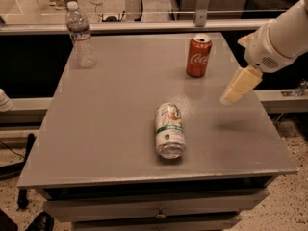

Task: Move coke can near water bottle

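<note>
The red coke can [198, 56] stands upright near the table's far right corner. The clear water bottle [81, 34] with a white cap stands at the far left corner, far from the can. My gripper [239, 86] hangs above the right side of the grey table [110, 129], to the right of and nearer than the coke can, apart from it. It holds nothing that I can see.
A white and green can [169, 129] lies on its side in the middle of the table. A metal rail and glass partition [154, 25] run behind the table. Drawers sit under the front edge.
</note>
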